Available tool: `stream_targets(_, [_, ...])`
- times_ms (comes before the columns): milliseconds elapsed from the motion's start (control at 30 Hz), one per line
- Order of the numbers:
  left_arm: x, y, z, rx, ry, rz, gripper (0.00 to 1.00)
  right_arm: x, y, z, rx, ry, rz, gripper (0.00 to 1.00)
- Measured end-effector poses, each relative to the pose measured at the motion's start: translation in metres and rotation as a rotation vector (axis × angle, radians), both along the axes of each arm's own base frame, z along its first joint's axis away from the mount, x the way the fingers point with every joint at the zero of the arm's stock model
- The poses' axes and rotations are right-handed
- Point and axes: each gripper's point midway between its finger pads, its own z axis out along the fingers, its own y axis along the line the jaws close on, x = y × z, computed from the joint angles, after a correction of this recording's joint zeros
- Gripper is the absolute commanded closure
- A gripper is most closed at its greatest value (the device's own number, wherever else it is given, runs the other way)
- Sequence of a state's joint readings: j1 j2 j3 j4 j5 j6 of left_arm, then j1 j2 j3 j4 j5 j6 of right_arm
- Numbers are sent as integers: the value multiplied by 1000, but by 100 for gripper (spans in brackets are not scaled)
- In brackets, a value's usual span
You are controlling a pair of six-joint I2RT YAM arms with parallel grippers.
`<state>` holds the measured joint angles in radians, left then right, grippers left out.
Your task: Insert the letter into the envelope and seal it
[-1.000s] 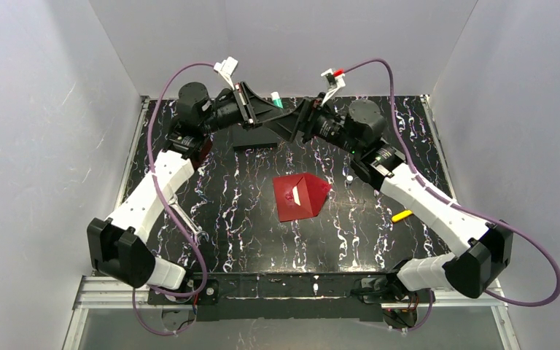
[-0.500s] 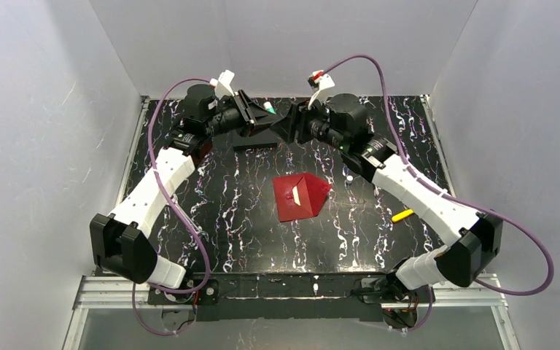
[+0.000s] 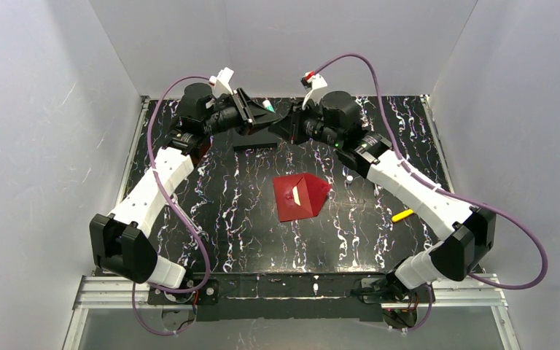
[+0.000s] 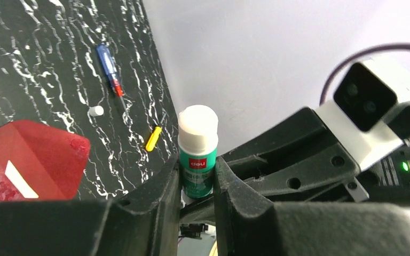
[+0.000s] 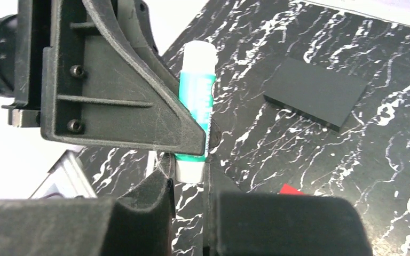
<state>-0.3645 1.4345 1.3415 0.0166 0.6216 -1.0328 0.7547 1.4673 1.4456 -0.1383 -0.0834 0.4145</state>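
The red envelope [image 3: 300, 195] lies flat mid-table with its pointed flap open to the right; it also shows in the left wrist view [image 4: 32, 165]. A narrow cream strip [image 3: 297, 197], seemingly the letter, shows inside it. Above the table's far edge my left gripper [image 3: 265, 111] is shut on a green-and-white glue stick [image 4: 197, 160]. My right gripper [image 5: 189, 178] faces it, jaws closed on the stick's white end [image 5: 190, 172]. Both grippers [image 3: 277, 122] meet well behind the envelope.
A small black block [image 3: 255, 137] lies under the two grippers. A yellow piece [image 3: 402, 216] and a tiny white cap [image 3: 349, 178] sit right of the envelope. A blue-and-red screwdriver [image 4: 109, 69] lies near the back. Grey walls close in three sides.
My right arm swung left toward the left gripper, and its jaws went from wide open to closed round the glue stick's white end. The left gripper kept its hold and shifted slightly.
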Motion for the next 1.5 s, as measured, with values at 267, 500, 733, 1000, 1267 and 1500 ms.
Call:
stream_targets(267, [-26,-9,29,-62,-183,-200,100,-26,-16,30,298,104,220,99])
stream_targets(500, [-57,-7,66,-164,-407,-285,100,-59,-18,67,630,218,407,99])
stream_targets(733, [-79,-8,93,-221,-526,-352,100,-80,-29,96,849,270,525,99])
stream_targets(1000, [-78,-8,88,-232,-494,-358,100,-77,-25,88,786,217,453,99])
stream_targets(1267, [-71,-5,88,-265,-449,-318,61,-74,-25,85,646,88,358,99])
stream_targets(1500, [-35,16,85,-294,-406,-141,48,-61,-31,71,590,59,292,99])
